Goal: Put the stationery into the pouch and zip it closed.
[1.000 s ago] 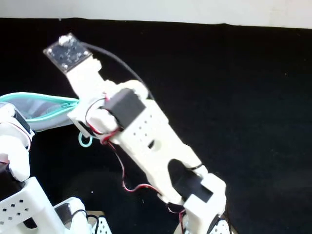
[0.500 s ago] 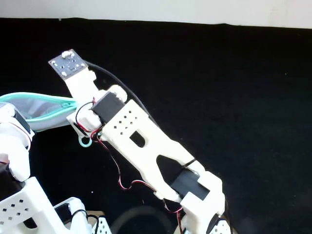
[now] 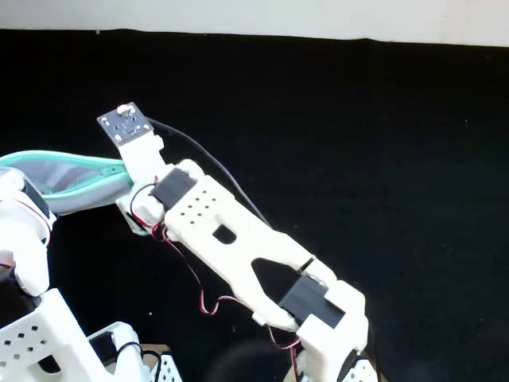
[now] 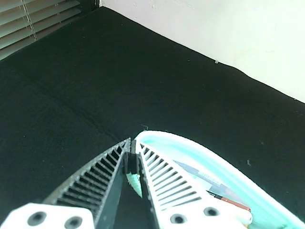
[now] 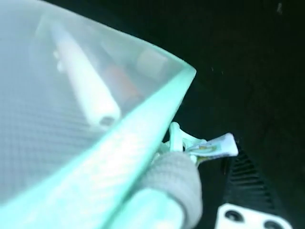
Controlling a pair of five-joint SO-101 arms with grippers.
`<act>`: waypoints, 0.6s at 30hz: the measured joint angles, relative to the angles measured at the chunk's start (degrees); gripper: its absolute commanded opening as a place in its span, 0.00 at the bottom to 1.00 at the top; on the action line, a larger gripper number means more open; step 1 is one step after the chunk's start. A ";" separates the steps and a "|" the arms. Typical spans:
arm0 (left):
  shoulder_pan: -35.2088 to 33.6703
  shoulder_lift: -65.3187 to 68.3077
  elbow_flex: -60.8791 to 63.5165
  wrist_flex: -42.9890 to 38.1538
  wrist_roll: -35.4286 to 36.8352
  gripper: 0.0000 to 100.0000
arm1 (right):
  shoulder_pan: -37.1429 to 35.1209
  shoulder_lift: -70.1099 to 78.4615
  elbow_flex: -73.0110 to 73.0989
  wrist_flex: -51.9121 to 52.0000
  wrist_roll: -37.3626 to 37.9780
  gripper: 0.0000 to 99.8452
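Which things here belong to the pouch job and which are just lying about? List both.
Job: pouch, pens inside it, zip pull, left tool clamped on its rim, right tool by the pull.
Lying about: black table cover, window blind, wall.

You're at a robotics lab bench: a table under black cloth, with one white plastic arm trailing bare red wires at six o'clock and a second arm at eight. A plain white wall runs along twelve o'clock, and slatted blinds adjoin it.
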 measured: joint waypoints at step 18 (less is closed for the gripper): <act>0.00 0.00 0.00 0.00 0.00 0.01 | 2.29 0.18 9.05 -7.82 3.43 0.26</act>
